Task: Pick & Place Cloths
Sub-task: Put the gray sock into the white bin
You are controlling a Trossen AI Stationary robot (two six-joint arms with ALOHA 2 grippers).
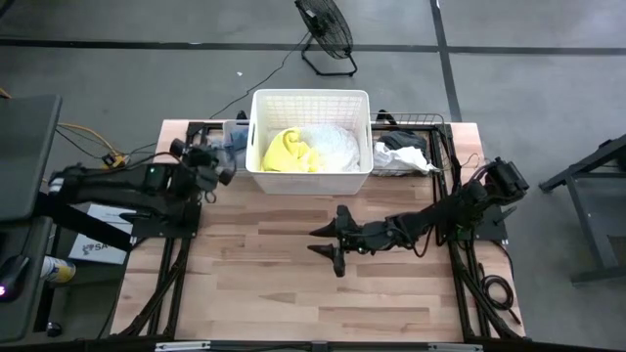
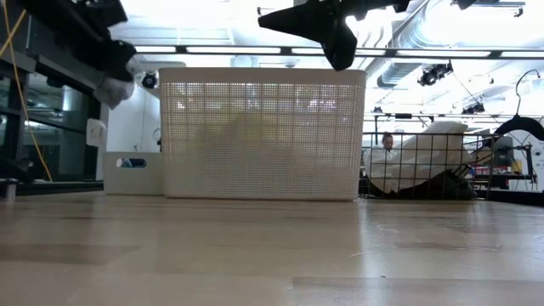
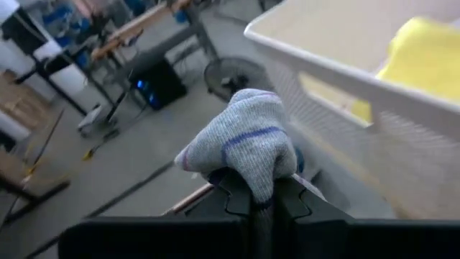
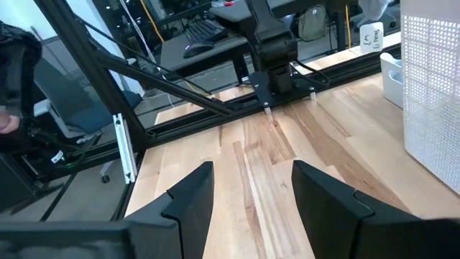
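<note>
Left gripper clamps a grey cloth beside the basket.
Yellow cloth and white cloth lie in it; right gripper, fingers apart and empty, hangs over mid-table.

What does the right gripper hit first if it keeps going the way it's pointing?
Probably nothing on the table. The right gripper, open and empty, points across bare tabletop toward the left arm's base at the far edge; that frame looks like the first obstacle, though depth is unclear.
</note>
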